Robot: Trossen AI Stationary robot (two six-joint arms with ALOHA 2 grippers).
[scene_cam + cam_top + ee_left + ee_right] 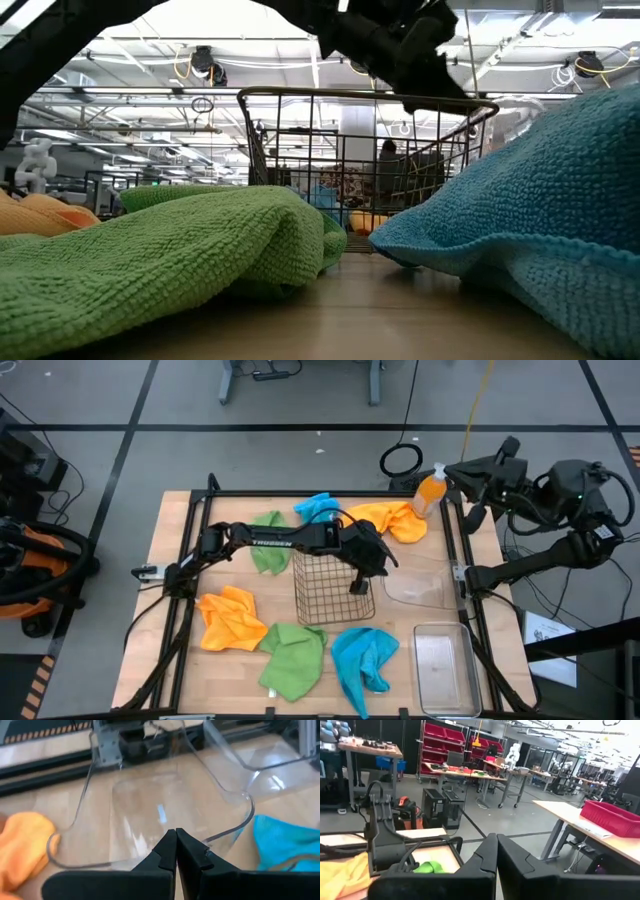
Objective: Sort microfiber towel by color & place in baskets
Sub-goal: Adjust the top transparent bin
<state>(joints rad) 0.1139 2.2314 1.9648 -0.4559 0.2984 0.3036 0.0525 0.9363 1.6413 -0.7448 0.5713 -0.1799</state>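
Six towels lie crumpled on the table in the high view: orange (232, 618), green (292, 658) and blue (362, 660) near the front, green (268, 540), blue (318, 508) and orange (392, 518) farther back. The copper wire basket (333, 588) stands mid-table, the clear tub (420, 580) to its right and the clear bin (445, 670) at the near right corner. My left gripper (176, 834) is shut and hovers over the basket's right rim (470, 103), facing the tub (150, 815). My right gripper (496, 839) is shut and raised high by the table's far right corner.
An orange spray bottle (430, 490) stands at the far right of the table beside the orange towel. A black frame rail (462, 575) runs along the table's right edge next to the tub. Bare wood shows between the near towels and the front edge.
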